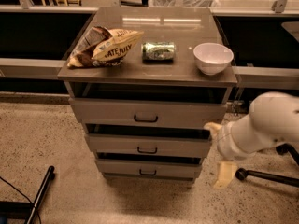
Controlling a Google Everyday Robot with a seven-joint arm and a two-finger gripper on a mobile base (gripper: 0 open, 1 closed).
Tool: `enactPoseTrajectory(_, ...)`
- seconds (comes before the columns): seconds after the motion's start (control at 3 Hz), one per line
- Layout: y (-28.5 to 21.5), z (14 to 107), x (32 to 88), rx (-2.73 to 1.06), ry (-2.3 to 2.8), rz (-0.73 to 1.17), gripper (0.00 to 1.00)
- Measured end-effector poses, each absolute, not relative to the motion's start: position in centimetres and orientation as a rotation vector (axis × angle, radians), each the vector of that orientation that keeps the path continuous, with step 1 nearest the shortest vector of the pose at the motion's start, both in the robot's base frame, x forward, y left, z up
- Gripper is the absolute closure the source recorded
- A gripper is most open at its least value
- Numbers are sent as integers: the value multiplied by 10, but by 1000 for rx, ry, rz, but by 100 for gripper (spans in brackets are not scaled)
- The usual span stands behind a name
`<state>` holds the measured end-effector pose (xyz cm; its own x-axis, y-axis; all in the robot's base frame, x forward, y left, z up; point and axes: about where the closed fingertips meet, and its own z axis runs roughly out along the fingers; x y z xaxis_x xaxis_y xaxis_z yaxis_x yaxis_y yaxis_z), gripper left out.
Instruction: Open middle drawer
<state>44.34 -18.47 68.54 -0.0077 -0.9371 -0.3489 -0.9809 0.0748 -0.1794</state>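
The grey cabinet has three stacked drawers. The middle drawer point(177, 146) has a flat grey front and a small black bar handle point(147, 150), with a dark gap above the front. My gripper point(218, 152) is at the drawer's right end, beside the cabinet's right side. Its cream fingers are spread wide, the upper fingertip point(211, 126) level with the drawer's top right corner and the lower one point(225, 175) hanging near the floor. It holds nothing. The white arm point(266, 129) reaches in from the right.
The top drawer point(147, 113) and bottom drawer point(147, 169) are above and below. On the cabinet top are a chip bag point(105, 46), a green can point(158, 51) and a white bowl point(213, 57). A black chair base point(261, 176) is at the right and a black leg point(41, 192) at the lower left.
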Motion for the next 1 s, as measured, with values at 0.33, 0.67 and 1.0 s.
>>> enactPoseTrajectory(0.33,-182,627,435,-1939,1937,220,0)
enactPoseTrajectory(0.67,-182,627,435,-1940,1937,220,0)
enactPoseTrajectory(1.0,-167,592,451,-1949,1864,293,0)
